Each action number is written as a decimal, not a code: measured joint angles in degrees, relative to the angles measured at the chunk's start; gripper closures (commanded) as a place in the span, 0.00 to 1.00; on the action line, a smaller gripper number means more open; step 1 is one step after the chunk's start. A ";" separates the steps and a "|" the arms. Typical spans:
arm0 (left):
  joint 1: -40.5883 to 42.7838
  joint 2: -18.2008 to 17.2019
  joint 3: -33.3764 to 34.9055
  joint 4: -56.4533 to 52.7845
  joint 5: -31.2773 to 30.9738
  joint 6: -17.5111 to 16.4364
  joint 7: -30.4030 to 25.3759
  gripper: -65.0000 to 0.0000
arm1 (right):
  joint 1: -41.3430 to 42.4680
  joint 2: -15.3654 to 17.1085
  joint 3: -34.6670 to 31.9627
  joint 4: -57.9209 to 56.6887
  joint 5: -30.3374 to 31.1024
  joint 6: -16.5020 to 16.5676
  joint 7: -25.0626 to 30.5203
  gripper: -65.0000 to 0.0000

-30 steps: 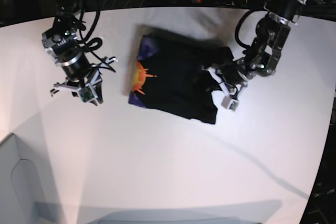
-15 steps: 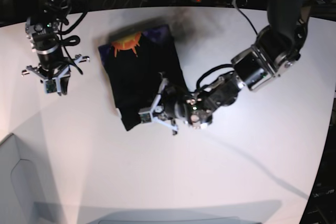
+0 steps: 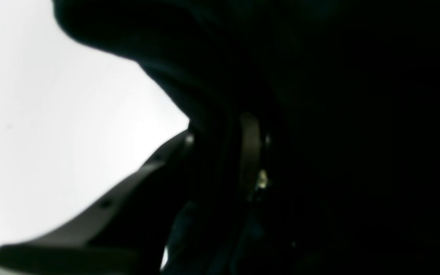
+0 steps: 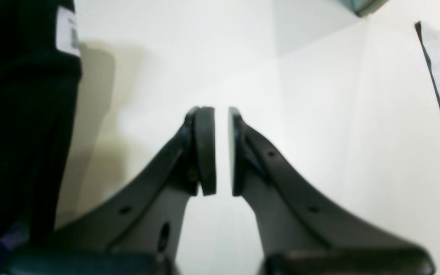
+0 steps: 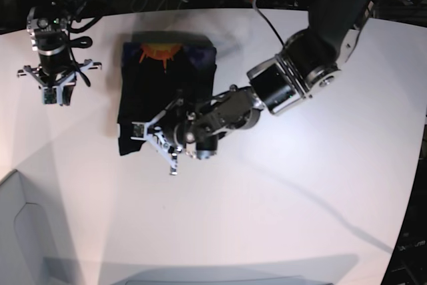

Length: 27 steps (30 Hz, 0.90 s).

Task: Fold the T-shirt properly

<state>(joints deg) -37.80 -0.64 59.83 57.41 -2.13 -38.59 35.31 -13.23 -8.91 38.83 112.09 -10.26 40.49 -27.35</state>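
T-shirt (image 5: 163,98) lies folded into a narrow rectangle on the white table (image 5: 280,205), upper-left of centre in base view, orange sun print at the far end near the table's back edge.

Your left gripper (image 5: 160,139) is reached across to the shirt's near edge, low on the cloth. L wrist view is nearly all black fabric w/ one finger (image 3: 248,152) just showing against it; cloth sits up against the jaws, but I can't tell if they're clenched on it or already letting go. Too dark.

Right gripper (image 4: 220,152) hangs over bare table just beside the shirt's side edge, jaws near-closed w/ a thin gap, grasping nothing. In base view it's at far left (image 5: 52,81), apart from the cloth.

Risks, my read:
- If fabric is snagged between the L jaws when you pull back, the near edge drags and the fold opens or skews.
- L arm lies low across the shirt; a sideways retreat could rumple the top layer.
- R gripper is close to the side edge; a careless sweep inward catches the hem.

Suggest lifting the L arm straight up before retracting.
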 measured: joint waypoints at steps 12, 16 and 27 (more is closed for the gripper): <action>0.17 -3.80 -3.76 13.94 0.31 0.72 5.53 0.63 | -0.15 -0.37 -0.13 0.00 0.04 0.02 0.15 0.93; -0.24 -5.16 -9.53 18.10 0.13 1.75 4.79 0.63 | -0.26 -0.39 -1.90 0.37 0.07 0.00 0.20 0.93; 19.45 -19.65 -63.25 40.87 0.59 2.36 9.90 0.63 | -7.91 -0.04 -15.17 1.27 -0.13 0.02 0.37 0.93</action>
<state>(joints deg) -18.35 -20.29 -3.42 98.28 -1.54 -36.23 45.21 -21.15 -8.95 23.66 113.36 -10.39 40.51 -26.98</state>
